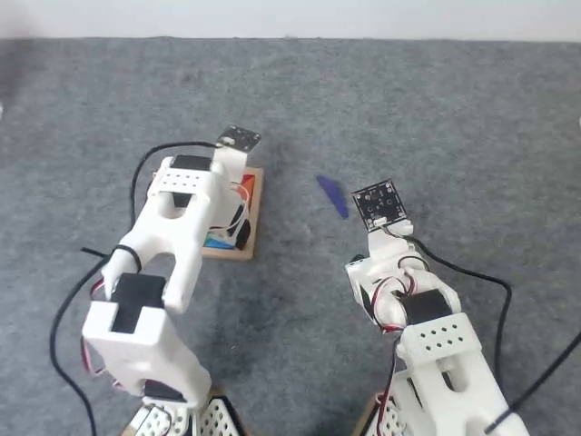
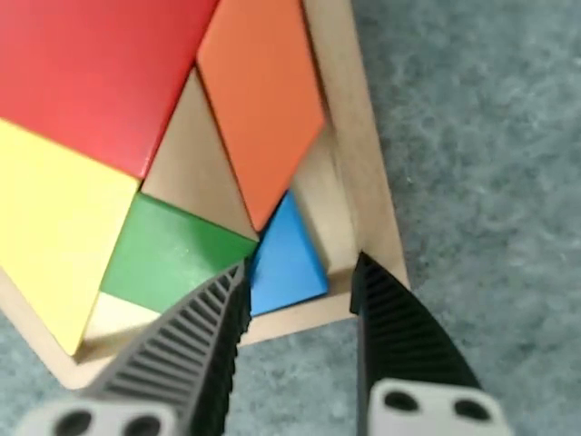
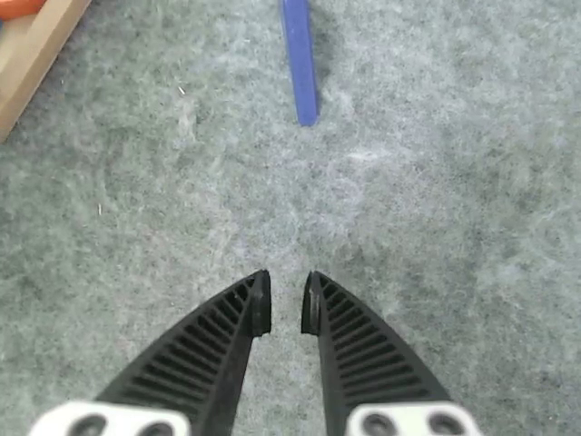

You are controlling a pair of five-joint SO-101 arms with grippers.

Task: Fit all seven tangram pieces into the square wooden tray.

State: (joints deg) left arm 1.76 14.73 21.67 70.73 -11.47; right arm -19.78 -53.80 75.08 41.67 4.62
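Tray: the square wooden tray (image 1: 255, 218) lies left of the middle of the grey felt-covered table (image 1: 408, 100), under the left arm.
Pieces in the tray: a large red wooden piece (image 2: 100, 73), an orange four-sided piece (image 2: 263, 100), a yellow piece (image 2: 54, 227), a green piece (image 2: 172, 254), and a small light blue triangle (image 2: 286, 263) tucked into one tray corner.
Gaps: bare wood shows between the red, orange and green pieces, and between the orange piece and the tray rim.
Piece outside: a thin dark blue wooden piece (image 1: 332, 196) lies on the felt near the table's middle, apart from the tray.
Left gripper (image 2: 300, 291): partly open and holding nothing, it sits over the corner with the light blue triangle.
Right gripper (image 3: 286, 304): almost closed and empty, it points at the dark blue piece, well short of it.
Progress: I judge the task to be well along but unfinished. Five pieces are seated, one waits outside, and I cannot tell where the seventh is.
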